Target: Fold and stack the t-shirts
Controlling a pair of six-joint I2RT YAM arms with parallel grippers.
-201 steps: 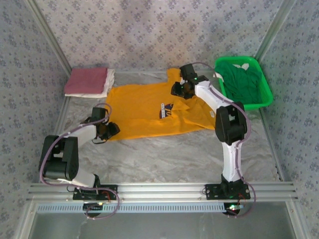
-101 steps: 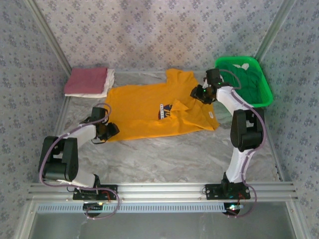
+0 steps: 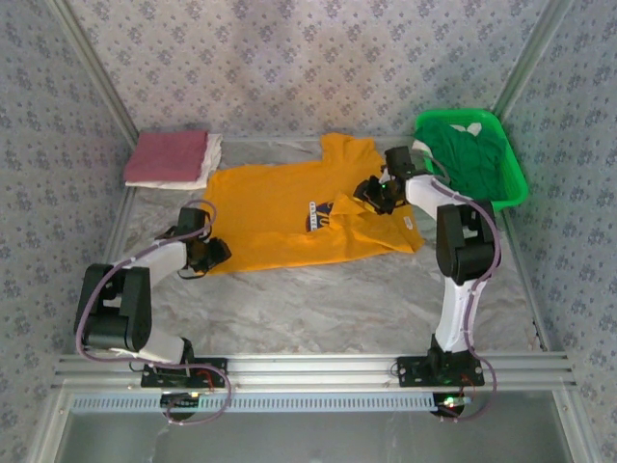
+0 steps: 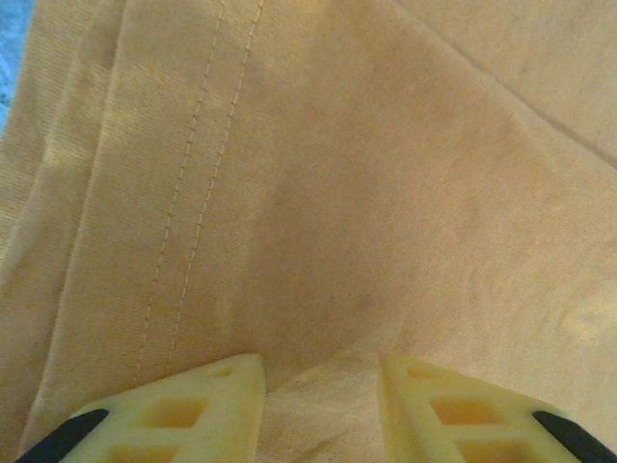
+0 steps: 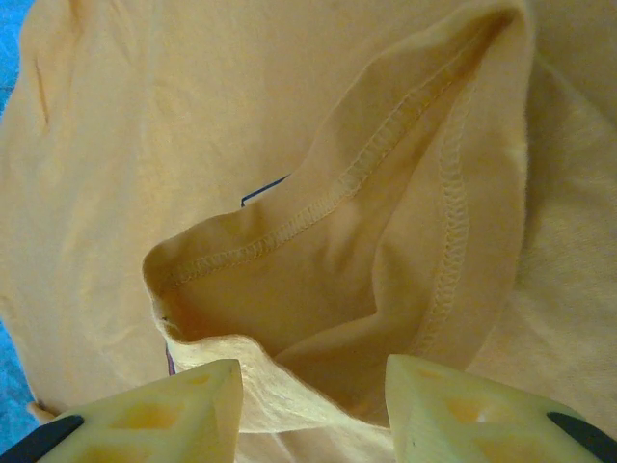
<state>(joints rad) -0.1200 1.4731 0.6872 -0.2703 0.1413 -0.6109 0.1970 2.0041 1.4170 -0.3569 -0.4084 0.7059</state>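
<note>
Orange t-shirt [image 3: 280, 207] lies lengthwise left-to-right, collar toward frame right. The right hand [image 3: 378, 193], grasping its stitched edge, has shifted leftward. The left hand [image 3: 210, 253] grips the hem.

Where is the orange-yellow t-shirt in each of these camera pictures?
Top external: the orange-yellow cloth t-shirt lies spread flat mid-picture.
Left wrist: its double-stitched hem runs down the left side.
Right wrist: its seamed edge stands folded up at centre.
Shared landmark: dark navy chest print, mid-shirt from above, a sliver in the right wrist view.
</note>
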